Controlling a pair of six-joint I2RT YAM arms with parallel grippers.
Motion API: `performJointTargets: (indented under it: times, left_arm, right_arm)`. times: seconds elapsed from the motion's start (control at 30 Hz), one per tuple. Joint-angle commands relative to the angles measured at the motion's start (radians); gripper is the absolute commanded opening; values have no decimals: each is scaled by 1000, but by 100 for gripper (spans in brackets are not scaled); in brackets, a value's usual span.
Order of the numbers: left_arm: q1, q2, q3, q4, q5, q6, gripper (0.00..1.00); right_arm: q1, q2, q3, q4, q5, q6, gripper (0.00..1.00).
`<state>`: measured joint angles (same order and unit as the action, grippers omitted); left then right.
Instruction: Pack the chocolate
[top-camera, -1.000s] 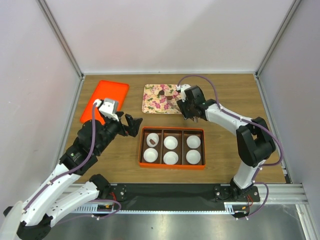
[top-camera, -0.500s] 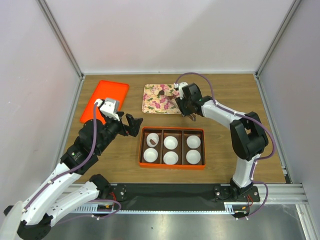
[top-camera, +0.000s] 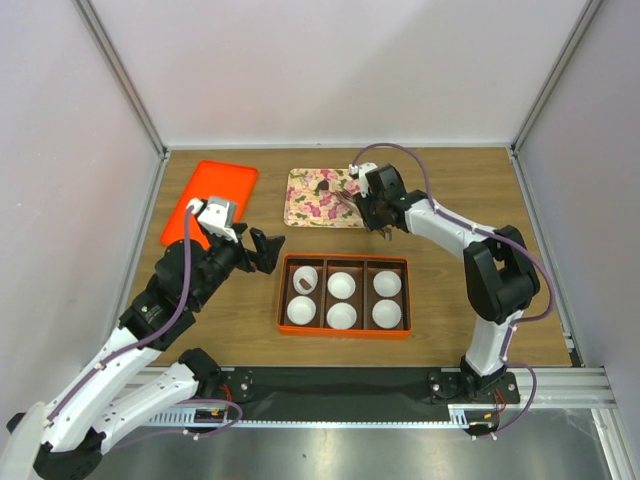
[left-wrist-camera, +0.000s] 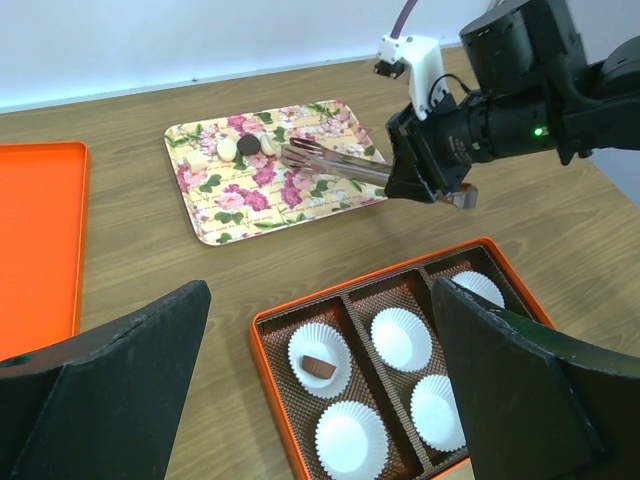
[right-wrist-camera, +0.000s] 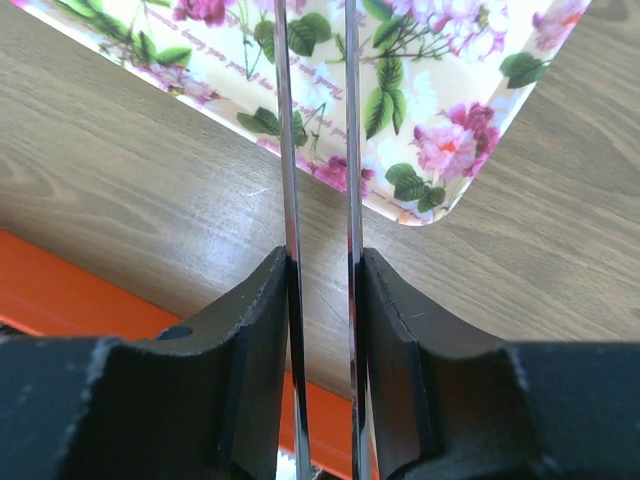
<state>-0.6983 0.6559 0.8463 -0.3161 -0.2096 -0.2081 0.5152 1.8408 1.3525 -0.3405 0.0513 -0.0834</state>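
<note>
A floral tray (top-camera: 322, 205) at the back holds a dark chocolate (left-wrist-camera: 249, 145) and pale pieces beside it. My right gripper (top-camera: 380, 208) is shut on metal tongs (left-wrist-camera: 335, 167), whose tips reach over the tray just right of the dark chocolate. In the right wrist view the gripper (right-wrist-camera: 322, 290) clamps the two tong arms (right-wrist-camera: 289, 120), with a gap between them. An orange box (top-camera: 345, 333) holds several white paper cups. One brown chocolate (left-wrist-camera: 319, 365) lies in the back-left cup. My left gripper (top-camera: 262, 250) is open and empty, hovering left of the box.
An orange flat tray (top-camera: 210, 200) lies at the back left and shows at the left edge of the left wrist view (left-wrist-camera: 35, 240). Grey walls close in the table on three sides. The box's other cups (left-wrist-camera: 401, 338) hold nothing.
My right gripper and the tongs have shifted a little left and back, towards the floral tray. The left arm has barely moved.
</note>
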Motion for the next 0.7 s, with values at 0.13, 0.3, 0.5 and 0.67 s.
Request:
performJointTargets:
  times: [0.13, 0.3, 0.5, 0.67]
  left_arm:
    - [-4, -3, -6, 26, -17, 4, 100]
    - [-3, 5, 0, 25, -46, 3, 100]
    - [-3, -13, -10, 35, -63, -7, 100]
    - [-3, -2, -3, 29, -63, -5, 100]
  right_arm:
    - [3, -158, 10, -25, 16, -3, 25]
    - [5, -280, -67, -43, -7, 13, 25]
    - [34, -431, -133, -120, 1, 48, 25]
    - [132, -544, -188, -205, -1, 79, 25]
